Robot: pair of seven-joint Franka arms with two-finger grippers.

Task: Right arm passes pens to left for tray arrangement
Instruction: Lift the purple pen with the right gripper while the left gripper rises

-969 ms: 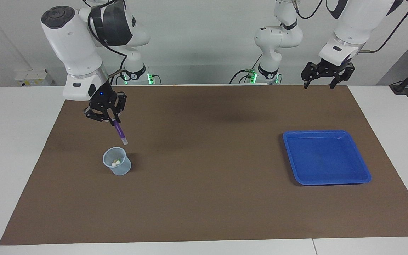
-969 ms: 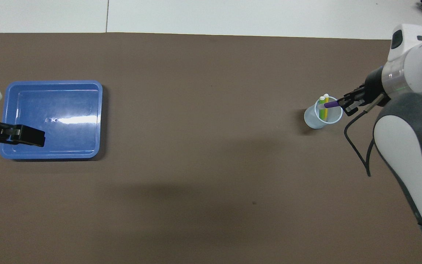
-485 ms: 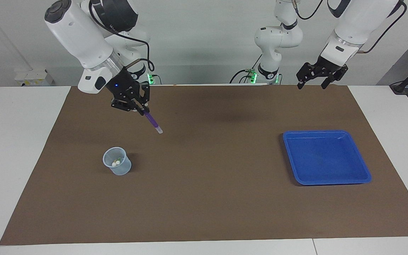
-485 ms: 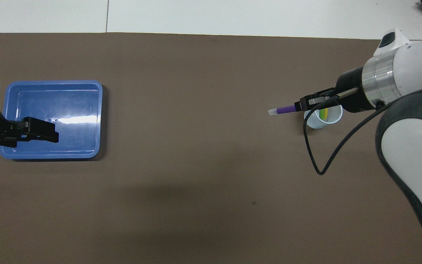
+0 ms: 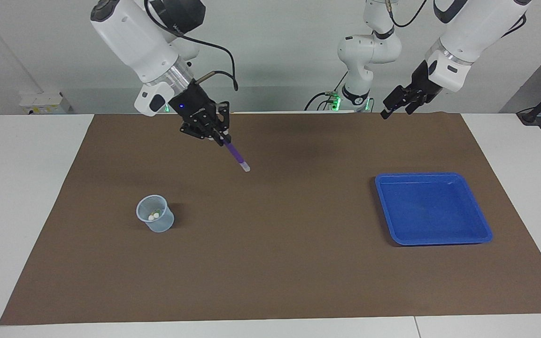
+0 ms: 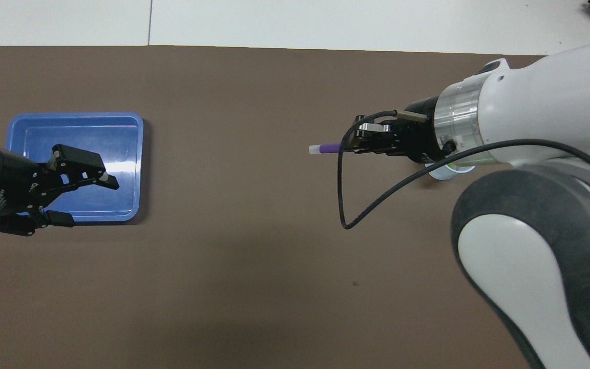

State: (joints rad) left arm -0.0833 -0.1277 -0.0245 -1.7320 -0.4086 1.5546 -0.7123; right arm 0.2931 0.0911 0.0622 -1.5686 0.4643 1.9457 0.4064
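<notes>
My right gripper (image 5: 215, 134) is shut on the upper end of a purple pen (image 5: 235, 153), held slanted in the air over the mat with its whitish tip pointing toward the left arm's end. From overhead, the right gripper (image 6: 359, 144) and the purple pen (image 6: 325, 148) lie level. Two more pens show only as whitish ends (image 5: 153, 216) inside a translucent cup (image 5: 155, 214). The blue tray (image 5: 483, 226) lies empty at the left arm's end. My left gripper (image 5: 395, 109) hangs high and open; from overhead the left gripper (image 6: 87, 202) overlaps the tray (image 6: 75, 116).
A brown mat (image 5: 275, 263) covers most of the white table. The cup (image 6: 439, 174) is mostly hidden under my right arm from overhead. A black cable (image 6: 343, 205) loops down from the right wrist.
My right gripper has lifted the purple pen away from over the cup and carried it toward the table's middle. My left gripper has turned and shifted a little toward the middle, staying open.
</notes>
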